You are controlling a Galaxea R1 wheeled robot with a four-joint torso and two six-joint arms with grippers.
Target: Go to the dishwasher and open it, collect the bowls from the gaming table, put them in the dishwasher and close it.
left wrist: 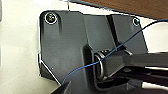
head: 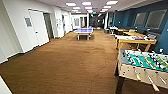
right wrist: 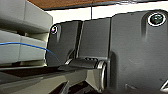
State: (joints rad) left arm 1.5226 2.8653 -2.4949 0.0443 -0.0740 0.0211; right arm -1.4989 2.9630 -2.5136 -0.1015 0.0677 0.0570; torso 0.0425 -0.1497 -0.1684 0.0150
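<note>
The gaming table (head: pixel 143 67), a table-football table with a green field, pale wooden sides and rods with handles, stands at the lower right of the head view, close by. Too little detail shows on its field to make out any bowls. The dishwasher is out of view. Both wrist views look onto the robot's own dark plate and jointed bar, against white body panels and a strip of brown carpet.
A wide brown carpet (head: pixel 67 65) stretches ahead down a long room. A blue table-tennis table (head: pixel 84 31) stands far ahead in the middle. Yellow-framed tables (head: pixel 135 40) line the right side by a blue wall. White walls and a white door (head: pixel 38 26) run along the left.
</note>
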